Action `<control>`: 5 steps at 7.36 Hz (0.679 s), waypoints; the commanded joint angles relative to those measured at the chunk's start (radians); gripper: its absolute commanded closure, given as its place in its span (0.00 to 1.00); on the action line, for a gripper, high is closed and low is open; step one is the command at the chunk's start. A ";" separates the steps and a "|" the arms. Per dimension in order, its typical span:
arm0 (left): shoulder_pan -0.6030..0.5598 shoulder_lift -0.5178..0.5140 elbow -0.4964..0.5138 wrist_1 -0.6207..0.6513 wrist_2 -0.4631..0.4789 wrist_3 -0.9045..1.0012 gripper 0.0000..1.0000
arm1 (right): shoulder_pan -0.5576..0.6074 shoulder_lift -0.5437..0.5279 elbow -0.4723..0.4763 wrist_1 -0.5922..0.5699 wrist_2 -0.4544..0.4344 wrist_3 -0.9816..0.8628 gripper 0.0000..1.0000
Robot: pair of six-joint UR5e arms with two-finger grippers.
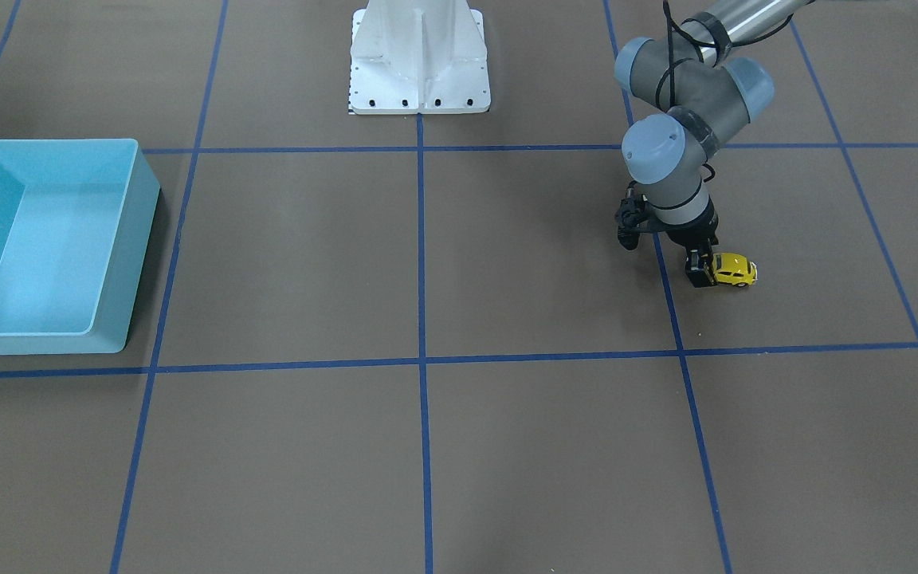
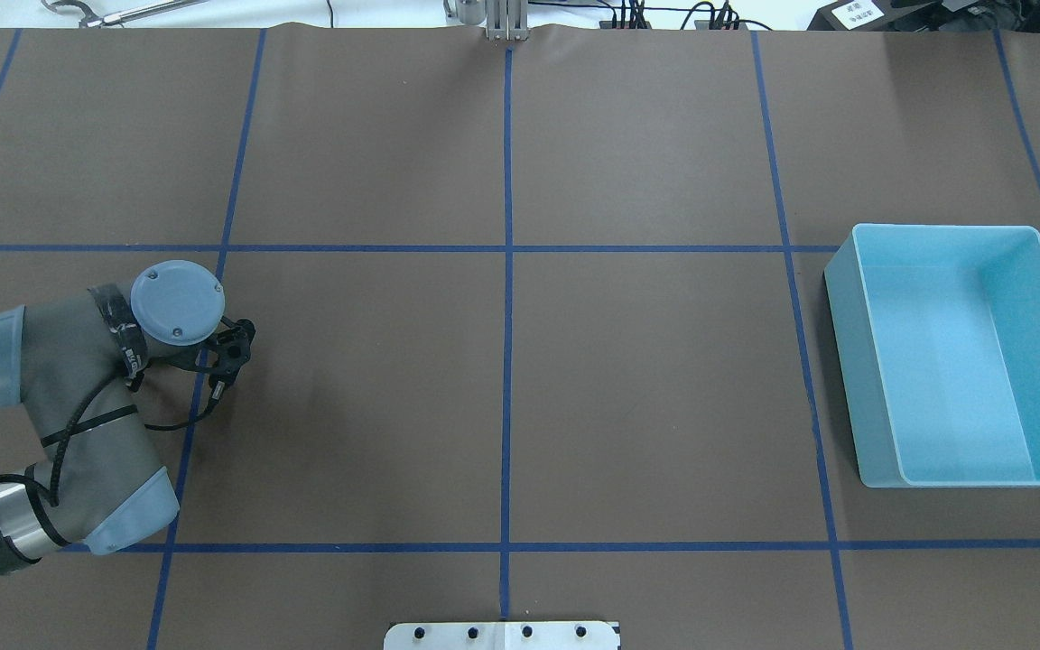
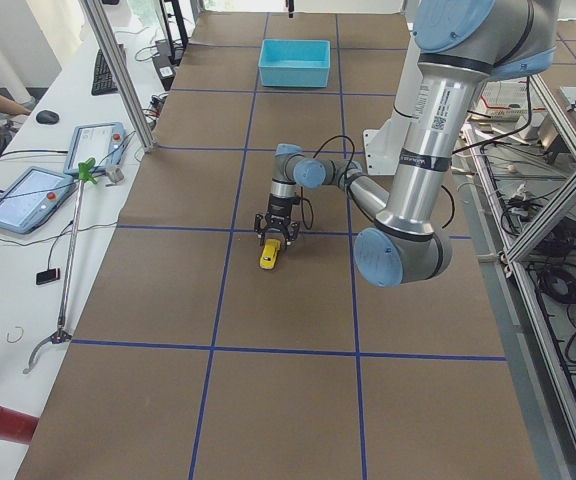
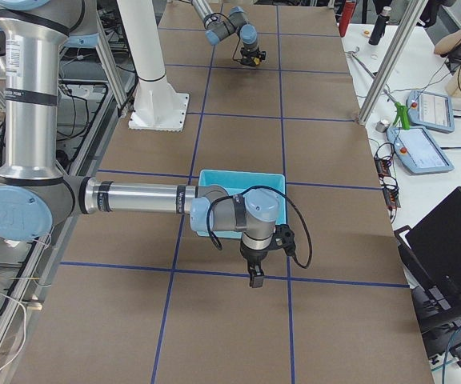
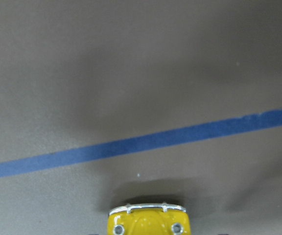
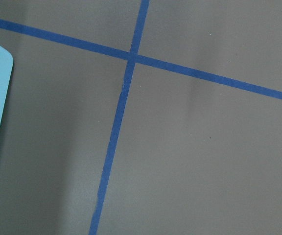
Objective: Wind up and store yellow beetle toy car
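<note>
The yellow beetle toy car point(image 1: 735, 270) stands on its wheels on the brown table, just beside a blue tape line. My left gripper point(image 1: 701, 276) is down at table level and still mostly open around the car's end nearest the robot's middle; the rest of the car sticks out toward the robot's left. The exterior left view shows the car point(image 3: 268, 258) below the left gripper point(image 3: 271, 240). The left wrist view shows only the car's chrome-bumpered end point(image 5: 147, 221). In the overhead view the wrist hides both. My right gripper point(image 4: 256, 278) hovers in front of the bin; I cannot tell its state.
A light blue open bin point(image 1: 142, 207) stands on the robot's right side, also seen as the bin point(image 2: 841, 361), with nothing inside. The white robot base point(image 1: 419, 60) is at the table's back edge. Blue tape lines grid the table. Tablets and tools lie on a side bench.
</note>
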 commanded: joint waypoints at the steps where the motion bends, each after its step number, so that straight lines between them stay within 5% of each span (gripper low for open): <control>1: -0.001 -0.001 -0.001 0.000 0.000 0.000 0.48 | 0.000 0.000 0.001 0.000 0.000 0.000 0.00; 3: -0.001 0.000 -0.004 -0.002 -0.002 0.001 0.70 | 0.000 0.000 0.001 0.000 0.000 0.000 0.00; 5: -0.024 0.000 -0.021 -0.035 -0.012 0.004 0.79 | 0.000 0.000 0.001 0.000 0.000 0.000 0.00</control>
